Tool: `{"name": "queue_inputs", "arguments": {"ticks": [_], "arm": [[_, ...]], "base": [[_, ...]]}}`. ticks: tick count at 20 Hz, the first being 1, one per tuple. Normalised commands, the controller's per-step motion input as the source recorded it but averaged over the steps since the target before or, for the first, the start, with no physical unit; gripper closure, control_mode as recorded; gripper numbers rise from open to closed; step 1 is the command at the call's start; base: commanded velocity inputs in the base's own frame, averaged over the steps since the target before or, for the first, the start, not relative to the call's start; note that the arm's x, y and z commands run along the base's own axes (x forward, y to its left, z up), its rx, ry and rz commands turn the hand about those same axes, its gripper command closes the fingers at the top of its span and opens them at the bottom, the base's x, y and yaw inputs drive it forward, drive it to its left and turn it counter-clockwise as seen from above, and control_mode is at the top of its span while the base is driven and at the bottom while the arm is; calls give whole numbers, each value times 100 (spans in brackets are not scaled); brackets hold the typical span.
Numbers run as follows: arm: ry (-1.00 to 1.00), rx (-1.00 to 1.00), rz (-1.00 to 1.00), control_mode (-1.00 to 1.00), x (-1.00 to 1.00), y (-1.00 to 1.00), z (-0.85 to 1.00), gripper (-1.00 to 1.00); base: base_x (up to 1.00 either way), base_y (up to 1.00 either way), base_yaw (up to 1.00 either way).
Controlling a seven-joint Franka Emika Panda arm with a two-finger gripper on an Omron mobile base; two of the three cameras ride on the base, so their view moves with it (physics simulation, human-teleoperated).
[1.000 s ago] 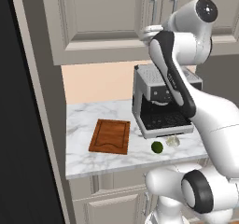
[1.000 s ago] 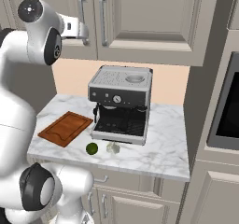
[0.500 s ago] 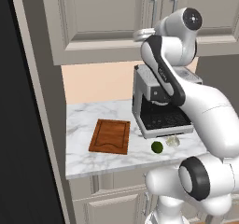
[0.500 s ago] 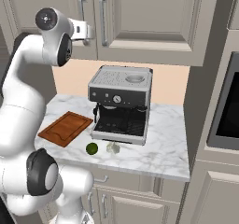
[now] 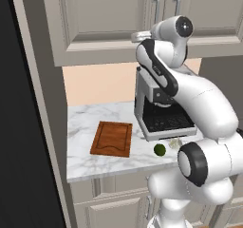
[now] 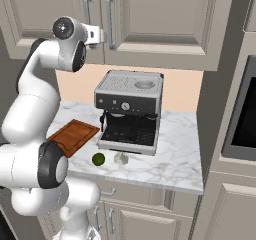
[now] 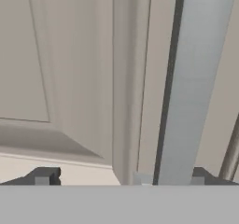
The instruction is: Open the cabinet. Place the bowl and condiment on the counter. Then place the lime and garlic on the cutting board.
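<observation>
Tool [image 7: 119,180] hangs wide open, empty, astride the cabinet [image 6: 160,19] handle [image 7: 193,83]. Opening is in hand. Next, it probably must close and pull.

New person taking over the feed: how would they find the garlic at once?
Start at the coffee machine on the marble counter. Just in front of its base lie two small things side by side. The garlic is the pale, lumpy one, right of the round dark-green lime.

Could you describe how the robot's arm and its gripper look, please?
The arm is glossy white, built of rounded, thick segments with dark grey discs at the joints. The gripper has two small dark grey, blocky finger tips. No cables are visible.
</observation>
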Motion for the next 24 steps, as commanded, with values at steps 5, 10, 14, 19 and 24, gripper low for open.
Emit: {"name": "queue_inputs", "arguments": {"ticks": [5,10,14,19,24], "arm": [[0,0,0,-100,51,0,-1,-100],[0,-4,0,-100,42,3,-5,100],[1,-5,0,-100,0,1,0,100],[-4,8,2,-100,-14,3,2,100],[0,21,0,-100,-65,6,27,100]], "base": [[0,0,0],[0,0,0],[0,0,0],[0,0,0],[0,0,0]]}}
